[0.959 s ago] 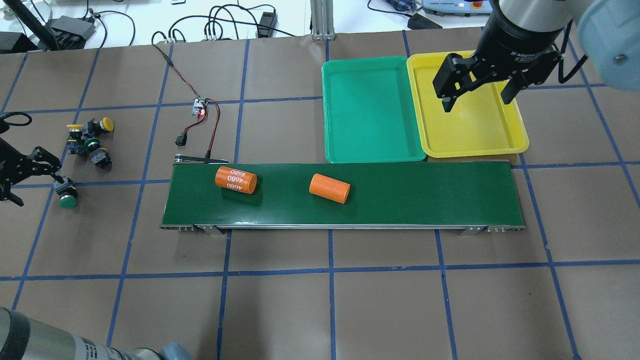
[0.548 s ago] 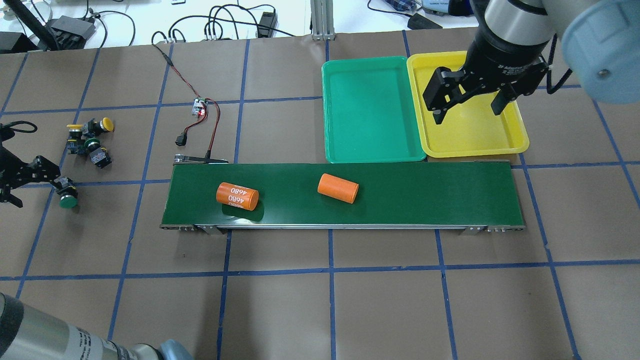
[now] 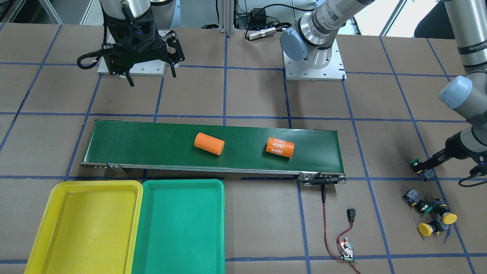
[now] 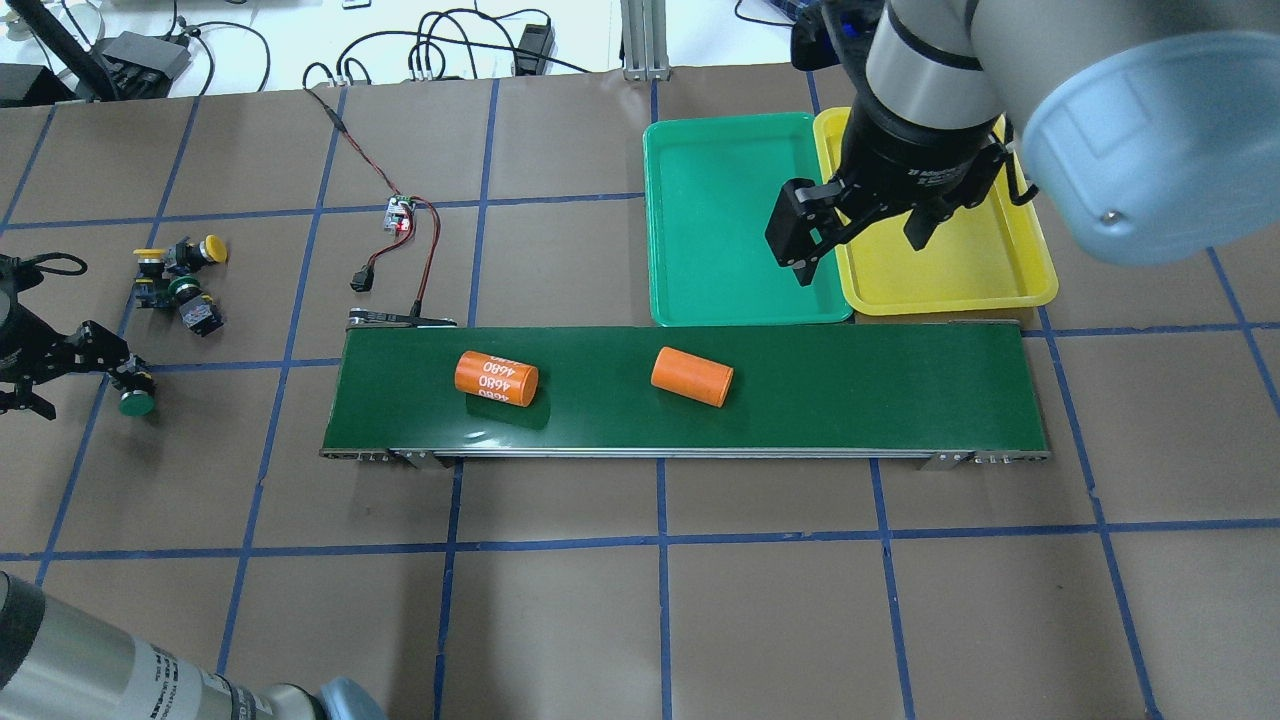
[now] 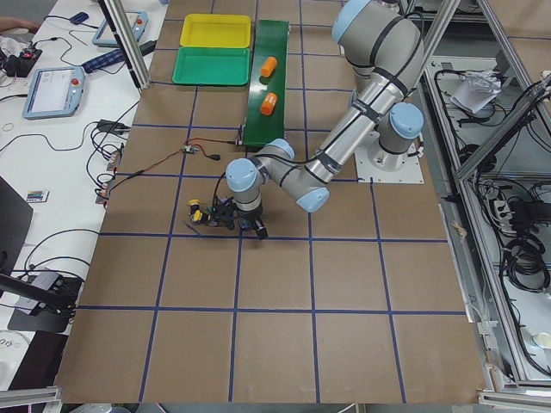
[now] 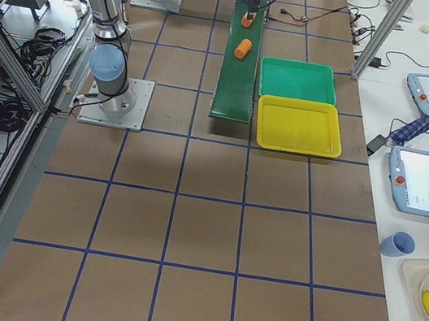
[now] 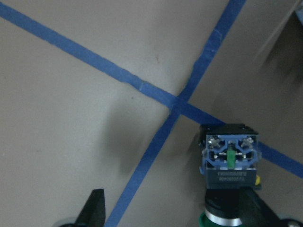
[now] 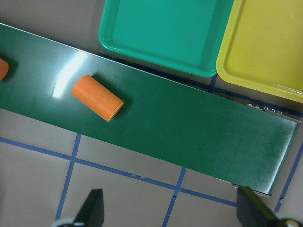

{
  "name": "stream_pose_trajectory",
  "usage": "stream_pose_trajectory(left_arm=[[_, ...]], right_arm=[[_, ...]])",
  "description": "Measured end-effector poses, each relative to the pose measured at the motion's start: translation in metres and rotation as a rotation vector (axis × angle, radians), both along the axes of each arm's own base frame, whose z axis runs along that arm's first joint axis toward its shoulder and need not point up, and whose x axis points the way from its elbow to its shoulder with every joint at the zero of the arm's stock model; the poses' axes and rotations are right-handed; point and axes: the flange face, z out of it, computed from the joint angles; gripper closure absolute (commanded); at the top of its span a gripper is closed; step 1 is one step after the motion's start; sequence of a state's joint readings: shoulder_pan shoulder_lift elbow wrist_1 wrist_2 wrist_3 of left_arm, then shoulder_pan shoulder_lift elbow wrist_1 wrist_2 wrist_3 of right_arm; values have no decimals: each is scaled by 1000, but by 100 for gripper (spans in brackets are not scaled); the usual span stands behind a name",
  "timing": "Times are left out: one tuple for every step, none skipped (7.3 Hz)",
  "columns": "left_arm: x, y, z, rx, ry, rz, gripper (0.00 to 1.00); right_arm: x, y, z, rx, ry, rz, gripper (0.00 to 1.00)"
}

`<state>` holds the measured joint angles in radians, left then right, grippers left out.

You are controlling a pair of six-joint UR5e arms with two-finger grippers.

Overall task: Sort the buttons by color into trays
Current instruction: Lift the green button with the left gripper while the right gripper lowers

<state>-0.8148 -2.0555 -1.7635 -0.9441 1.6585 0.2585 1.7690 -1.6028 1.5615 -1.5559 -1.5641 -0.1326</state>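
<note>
Here the left gripper (image 7: 176,210) is spread wide and has hold of nothing. A green-capped button (image 7: 229,163) lies on the table (image 4: 760,600) just inside one finger, its cap pointing toward the robot's side; whether it touches that finger is not clear. Three more buttons (image 4: 183,290), two yellow-capped and one green, huddle close together nearby, farther from the robot. The right gripper (image 4: 860,250) hangs well above the table, jaws wide apart and holding nothing. From overhead it overlaps the seam where the green tray (image 4: 720,190) and yellow tray (image 4: 950,275) touch, while the front view puts it on the robot's side of the belt (image 4: 850,390). The belt runs just beside the trays and carries two orange cylinders (image 4: 691,376) on their sides, well apart, one printed 4680. A small board (image 4: 400,212) with red and black wires lies between the buttons and the trays. The right arm (image 4: 1130,150) covers the yellow tray's far edge, the overhead view cuts off part of the left gripper, and in the side views the buttons are too small to tell apart.
</note>
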Motion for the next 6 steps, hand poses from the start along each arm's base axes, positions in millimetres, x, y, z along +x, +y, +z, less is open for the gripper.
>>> stream_pose_trajectory(left_arm=[[-2,-1,2,-2,1,0,0],[-6,-1,9,0,3,0,0],[-10,1,16,8,7,0,0],[-11,1,16,15,15,0,0],[-11,1,8,17,29,7,0],[-11,-1,-1,13,49,20,0]], right_arm=[[9,5,1,-2,2,45,0],[12,6,2,-4,6,123,0],[12,6,1,-5,13,232,0],[10,6,0,-6,27,336,0],[7,5,0,-6,45,408,0],[3,4,-1,-1,66,480,0]])
